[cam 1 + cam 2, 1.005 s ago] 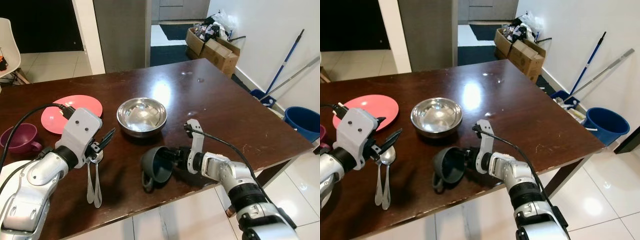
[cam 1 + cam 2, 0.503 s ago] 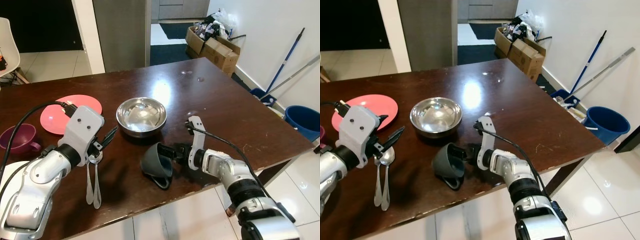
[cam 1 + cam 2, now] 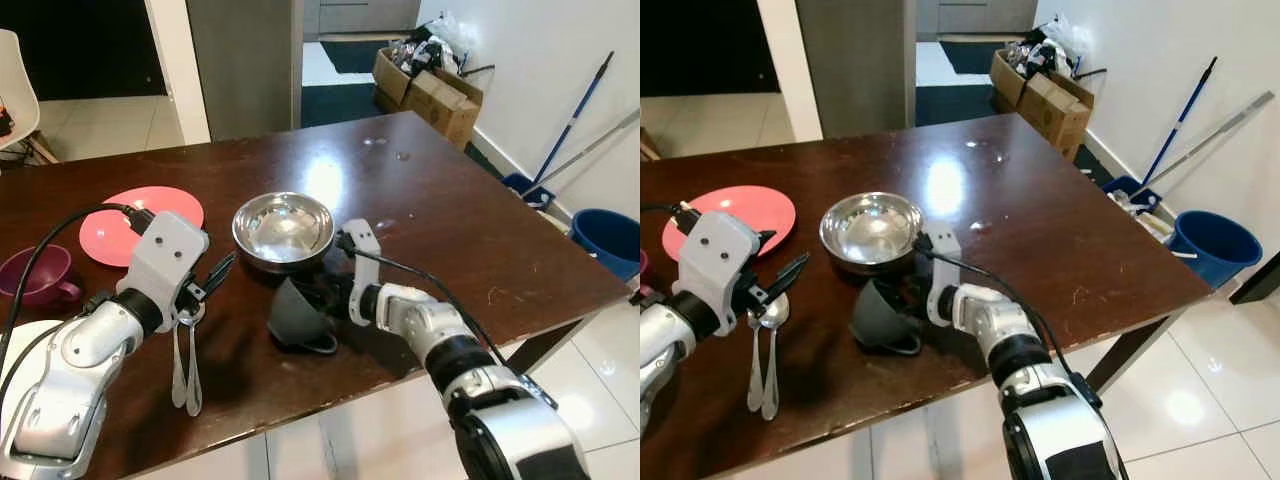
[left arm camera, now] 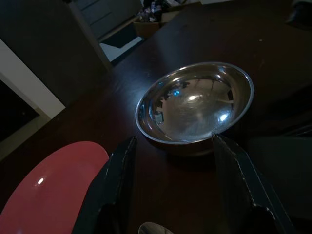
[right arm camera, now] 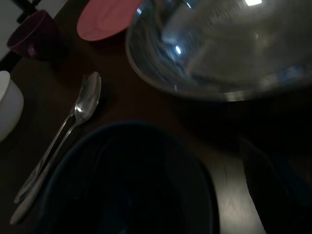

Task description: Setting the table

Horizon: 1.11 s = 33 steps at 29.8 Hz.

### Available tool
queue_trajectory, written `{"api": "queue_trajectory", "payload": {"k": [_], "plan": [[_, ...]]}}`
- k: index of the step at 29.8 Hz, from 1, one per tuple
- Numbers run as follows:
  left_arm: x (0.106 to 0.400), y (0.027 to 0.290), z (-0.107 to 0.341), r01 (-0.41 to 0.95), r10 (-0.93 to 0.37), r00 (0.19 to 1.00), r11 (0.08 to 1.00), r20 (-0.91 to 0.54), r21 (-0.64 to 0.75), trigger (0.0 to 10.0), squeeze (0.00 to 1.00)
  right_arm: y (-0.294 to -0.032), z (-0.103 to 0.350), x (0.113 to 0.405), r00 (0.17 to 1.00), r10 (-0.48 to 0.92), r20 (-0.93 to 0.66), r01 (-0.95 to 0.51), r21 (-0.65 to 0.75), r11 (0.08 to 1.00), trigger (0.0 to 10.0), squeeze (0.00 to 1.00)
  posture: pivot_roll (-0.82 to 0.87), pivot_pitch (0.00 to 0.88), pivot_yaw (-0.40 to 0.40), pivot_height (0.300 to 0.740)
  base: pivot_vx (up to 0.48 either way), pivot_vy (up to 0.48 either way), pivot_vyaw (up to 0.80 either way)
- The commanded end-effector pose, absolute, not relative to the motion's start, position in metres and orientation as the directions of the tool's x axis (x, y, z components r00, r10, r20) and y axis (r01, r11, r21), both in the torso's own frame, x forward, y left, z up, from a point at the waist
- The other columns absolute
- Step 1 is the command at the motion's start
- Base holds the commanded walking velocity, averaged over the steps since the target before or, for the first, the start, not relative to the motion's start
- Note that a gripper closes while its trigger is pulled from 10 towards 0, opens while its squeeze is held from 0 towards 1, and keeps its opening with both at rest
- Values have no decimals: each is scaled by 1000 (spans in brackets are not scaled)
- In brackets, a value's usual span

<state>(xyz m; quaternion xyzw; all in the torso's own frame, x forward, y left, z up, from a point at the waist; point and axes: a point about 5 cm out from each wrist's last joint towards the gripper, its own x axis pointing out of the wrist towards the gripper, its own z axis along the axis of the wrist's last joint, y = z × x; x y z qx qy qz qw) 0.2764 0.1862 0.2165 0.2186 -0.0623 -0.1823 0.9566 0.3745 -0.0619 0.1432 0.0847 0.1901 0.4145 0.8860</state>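
A dark grey mug (image 3: pixel 295 315) hangs tilted just over the brown table (image 3: pixel 450 220), its handle low, right in front of the steel bowl (image 3: pixel 284 228). My right gripper (image 3: pixel 328 296) is shut on the mug from the right side. My left gripper (image 3: pixel 215 275) hovers open to the left of the bowl, above a fork and a spoon lying side by side. In the left wrist view its fingers (image 4: pixel 117 190) frame the bowl (image 4: pixel 195 105) with nothing between them. A pink plate (image 3: pixel 140 220) and a purple mug (image 3: pixel 35 278) sit at the left.
A white bowl (image 3: pixel 12 340) stands at the table's near left corner. Past the right edge are a blue bucket (image 3: pixel 605 240) and leaning mop handles (image 3: pixel 575 125). Cardboard boxes (image 3: pixel 430 85) lie beyond the far end, and a white chair (image 3: pixel 15 100) stands at far left.
My right gripper has carried the dark grey mug left, up to the steel bowl, turning it from lying on its side to tilted. The left arm has barely moved.
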Motion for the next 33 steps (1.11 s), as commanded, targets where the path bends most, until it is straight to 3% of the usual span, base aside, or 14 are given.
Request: {"api": "queue_trajectory", "payload": {"k": [1, 17, 33], "plan": [[273, 186, 214, 321, -369, 929, 840, 29, 437, 10000, 0, -54, 140, 372, 555, 781, -286, -728, 287, 623, 10000, 0, 125, 61, 28, 740, 0, 0, 0], [273, 182, 210, 328, -373, 927, 846, 28, 420, 10000, 0, -31, 131, 361, 434, 825, -362, -852, 133, 507, 10000, 0, 105, 54, 18, 740, 0, 0, 0], [274, 178, 208, 335, -381, 924, 849, 32, 409, 10000, 0, -29, 153, 372, 503, 811, -298, -842, 43, 537, 10000, 0, 100, 46, 17, 740, 0, 0, 0]]}}
